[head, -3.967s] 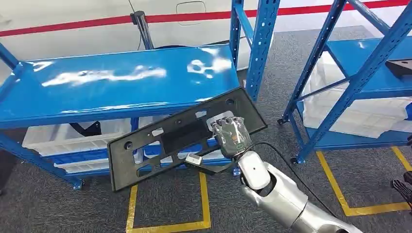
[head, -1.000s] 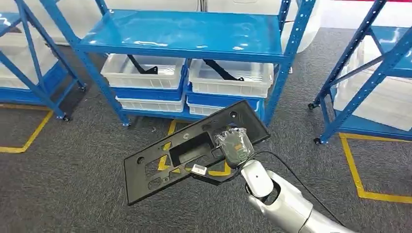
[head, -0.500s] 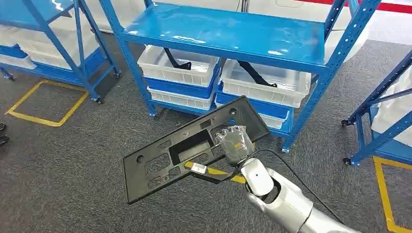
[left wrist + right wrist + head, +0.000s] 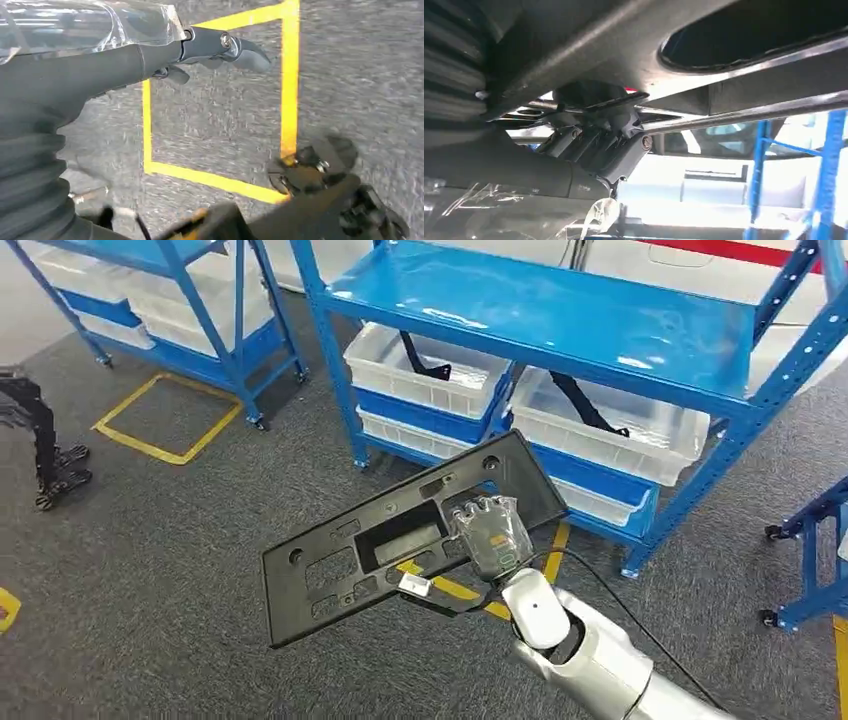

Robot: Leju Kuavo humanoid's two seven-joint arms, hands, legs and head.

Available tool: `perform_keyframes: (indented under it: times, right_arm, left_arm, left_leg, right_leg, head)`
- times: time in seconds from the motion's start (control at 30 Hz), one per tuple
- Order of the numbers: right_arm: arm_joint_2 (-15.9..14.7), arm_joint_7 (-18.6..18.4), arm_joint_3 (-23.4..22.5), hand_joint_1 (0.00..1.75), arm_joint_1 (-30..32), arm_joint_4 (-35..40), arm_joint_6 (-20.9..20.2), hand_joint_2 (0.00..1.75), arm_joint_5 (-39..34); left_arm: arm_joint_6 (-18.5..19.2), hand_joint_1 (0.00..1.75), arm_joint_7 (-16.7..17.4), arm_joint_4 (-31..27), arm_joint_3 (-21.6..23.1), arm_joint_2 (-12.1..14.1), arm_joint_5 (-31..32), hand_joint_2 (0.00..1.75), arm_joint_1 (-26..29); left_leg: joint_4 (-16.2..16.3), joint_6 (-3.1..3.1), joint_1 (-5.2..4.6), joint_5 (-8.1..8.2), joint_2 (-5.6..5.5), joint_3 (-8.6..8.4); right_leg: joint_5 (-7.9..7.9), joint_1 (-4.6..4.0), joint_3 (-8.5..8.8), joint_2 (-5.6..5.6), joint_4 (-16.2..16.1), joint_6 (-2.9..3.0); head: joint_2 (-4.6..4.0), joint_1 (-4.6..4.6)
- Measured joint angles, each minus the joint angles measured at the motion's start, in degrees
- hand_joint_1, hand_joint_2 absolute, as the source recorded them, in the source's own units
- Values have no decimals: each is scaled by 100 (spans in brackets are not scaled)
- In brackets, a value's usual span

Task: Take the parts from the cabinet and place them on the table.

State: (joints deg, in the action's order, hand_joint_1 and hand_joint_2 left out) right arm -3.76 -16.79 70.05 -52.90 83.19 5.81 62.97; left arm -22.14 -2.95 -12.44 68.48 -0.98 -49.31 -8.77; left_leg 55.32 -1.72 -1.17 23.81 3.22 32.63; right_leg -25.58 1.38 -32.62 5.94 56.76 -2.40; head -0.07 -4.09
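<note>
— Carrying, by my reading: in the head view the right hand (image 4: 490, 532) grips the black panel part (image 4: 400, 540) near one end, and the part hangs tilted in the air over the grey carpet (image 4: 160, 600), in front of the blue rack (image 4: 560, 310) with its white bins (image 4: 430, 375). So the take from the cabinet looks done; setting it on the table is what remains, and I can see no table yet.

— And the left hand?

— In the left wrist view the left hand (image 4: 215, 47) hangs over the carpet and a yellow floor marking (image 4: 290, 75). Its fingers are loosely extended, holding nothing and touching nothing.

— Does the right wrist view confirm the grip?

— Yes. There the right hand's fingers (image 4: 599, 140) are curled up against the underside of the part (image 4: 724, 55), closed on a rib of it.
</note>
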Motion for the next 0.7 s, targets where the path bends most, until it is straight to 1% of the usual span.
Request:
perform_keyframes:
  times: [0.03, 0.07, 0.1, 0.13, 0.17, 0.2, 0.23, 0.27, 0.3, 0.33, 0.37, 0.4, 0.43, 0.47, 0.5, 0.53, 0.57, 0.6, 0.63, 0.67, 0.7]
  right_arm:
    - [2, 24, 0, 175, 29, 0, 2, 175, 5]
    - [22, 61, 2, 175, 37, 2, 2, 175, 7]
    - [17, 76, 2, 175, 49, 7, 4, 175, 11]
    - [20, 76, 2, 175, 51, 9, 20, 175, 11]
    - [15, 77, 2, 175, 50, 15, 46, 175, 11]
    - [0, 72, 0, 175, 61, 15, 50, 175, -4]
    - [-9, 72, 0, 175, 82, 13, 50, 175, -4]
    - [-18, 92, 0, 175, 117, 13, 46, 175, -13]
    - [-22, 114, 0, 175, 151, 13, 39, 175, -15]
    - [-22, 118, 2, 175, 174, 13, 35, 175, -22]
    - [-22, 118, 2, 175, 176, 13, 26, 175, -20]
    - [-22, 116, 2, 175, 177, 13, 15, 175, -20]
    - [-31, 114, 2, 175, 180, 11, 13, 175, -20]
    - [-26, 107, 0, 175, 183, 13, 7, 175, -22]
    - [-24, 107, 0, 175, 189, 13, -7, 175, -22]
    - [-9, 111, 4, 175, 189, 13, -11, 175, -18]
    - [-4, 109, 4, 175, 188, 13, -22, 175, -17]
    - [2, 109, 4, 175, 171, 13, -24, 175, -15]
    - [11, 109, 2, 175, 169, 13, -28, 175, -15]
    - [13, 109, 2, 175, 165, 13, -31, 175, -11]
    - [11, 109, 2, 175, 165, 13, -46, 175, -17]
  left_arm:
    - [-4, 0, -22, 0, 0, 33, -7, 175, 15]
    - [-4, 0, -37, 0, 0, 52, -9, 175, 25]
    - [5, 0, -50, 0, 0, 72, 2, 175, 50]
    - [7, 0, -57, 0, 0, 79, 9, 175, 42]
    - [7, 0, -59, 0, 0, 83, 7, 175, 29]
    - [7, 0, -59, 0, 0, 83, 2, 175, 18]
    - [7, 0, -46, 0, 0, 83, -4, 175, 21]
    - [7, 0, -2, 0, 0, 83, -9, 175, 33]
    - [13, 0, 15, 0, 0, 83, -9, 175, 56]
    - [28, 0, 18, 0, 0, 83, -4, 175, 85]
    - [63, 0, 24, 0, 0, 83, 15, 175, 105]
    - [74, 0, 37, 0, 2, 83, 52, 175, 116]
    - [79, 0, 70, 0, 7, 83, 85, 175, 114]
    - [79, 0, 96, 0, 9, 83, 96, 175, 105]
    - [79, 0, 101, 0, 9, 83, 92, 175, 116]
    - [79, 0, 105, 0, 9, 81, 75, 175, 144]
    - [79, 0, 90, 0, 9, 81, 59, 175, 167]
    - [72, 0, 66, -2, 9, 74, 48, 175, 193]
    - [70, 0, 55, -2, 9, 65, 44, 175, 193]
    - [63, 0, 39, -2, 9, 65, 42, 175, 164]
    - [52, 0, 22, -2, 9, 65, 35, 175, 143]
  left_leg:
    - [-6, -12, -5, -2, -68, 15]
    - [-56, -49, 0, -31, -143, -12]
    - [-114, -78, 69, -82, -199, -92]
    - [-127, -97, 71, -94, -264, -97]
    - [-126, -149, 71, -103, -305, -96]
    - [-125, -155, 69, -100, -381, -98]
    - [-123, -157, 68, -98, -462, -99]
    - [-119, -156, 68, -98, -546, -102]
    - [-117, -153, 75, -96, -632, -110]
    - [-112, -147, 91, -92, -721, -118]
    - [-97, -127, 105, -78, -805, -130]
    - [-67, -89, 113, -52, -877, -122]
    - [-2, -40, 84, -17, -946, -69]
    - [55, -23, 93, -8, -1012, -8]
    - [31, 1, 111, -21, -1071, 19]
    - [5, 30, 144, -40, -1149, 32]
    - [10, 51, 155, -42, -1219, 47]
    - [82, 70, 152, -7, -979, 70]
    - [293, 115, 111, 95, -635, 158]
    - [733, 159, 130, 299, -482, 393]
    - [1217, 184, 146, 494, -427, 650]
  right_leg:
    - [-4, 1, 28, 68, -22, -19]
    - [-12, -10, 61, 125, -38, -57]
    - [-79, 15, 50, -115, 39, -93]
    - [-240, 12, -57, -394, 265, -92]
    - [-474, 16, -252, -509, 683, -79]
    - [-705, -3, -502, -567, 1204, -74]
    - [-835, -17, -719, -589, 1625, -76]
    - [-822, -20, -849, -592, 1830, -79]
    - [-672, -13, -833, -593, 1722, -79]
    - [-406, -2, -677, -596, 1329, -81]
    - [-124, 17, -454, -638, 816, -91]
    - [123, 62, -236, -833, 314, -121]
    - [90, 119, -127, -1193, 82, -143]
    - [71, 130, -147, -1161, 44, -118]
    - [66, 93, -147, -1081, 47, -100]
    - [57, 59, -147, -1015, 50, -61]
    - [69, 76, -135, -926, 37, -16]
    - [73, 89, -117, -861, 25, 9]
    - [57, 85, -97, -800, 25, 44]
    - [44, 68, -80, -719, 25, 67]
    - [29, 54, -68, -642, 25, 87]
  head:
    - [0, 0]
    - [0, 0]
    - [0, 2]
    - [0, 4]
    - [0, 4]
    - [0, 7]
    - [0, 2]
    - [0, 4]
    - [0, 4]
    - [0, 4]
    - [0, 4]
    - [0, 4]
    - [0, 4]
    - [0, 0]
    - [0, 2]
    - [0, 4]
    - [0, 2]
    - [0, 2]
    - [0, -18]
    - [0, -15]
    - [0, -13]
